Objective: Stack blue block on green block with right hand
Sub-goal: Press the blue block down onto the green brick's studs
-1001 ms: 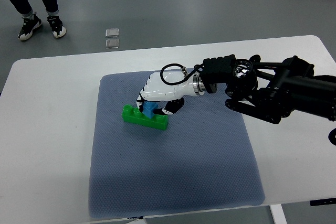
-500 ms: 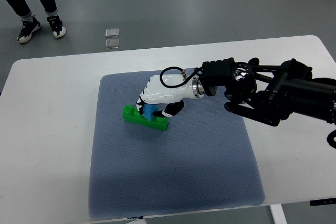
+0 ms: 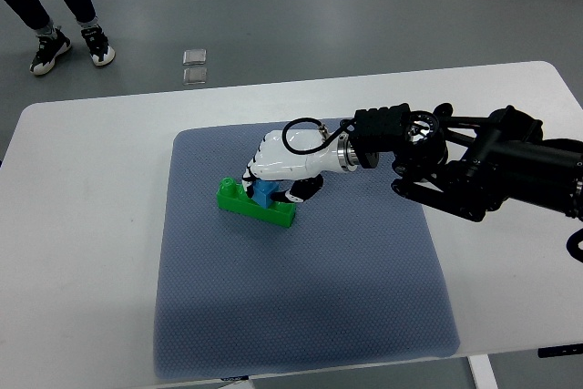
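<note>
A long green block point(image 3: 253, 206) lies on the grey-blue mat point(image 3: 301, 316), slanting down to the right. A small blue block point(image 3: 264, 192) sits on its top near the middle. My right hand point(image 3: 270, 186), white with dark finger joints, reaches in from the right and is curled over the blue block, fingers closed around it. The hand hides the blue block's upper side. The black right forearm point(image 3: 474, 166) stretches across the table's right half. No left arm shows.
The mat covers the centre of a white table point(image 3: 82, 225). Beyond the far edge, a person's legs and shoes point(image 3: 68, 43) stand on the grey floor at top left. Two small clear squares point(image 3: 194, 66) lie on the floor.
The hand and blue block shifted slightly right. The green block's left end moved a little right with them. The person's feet stayed in place.
</note>
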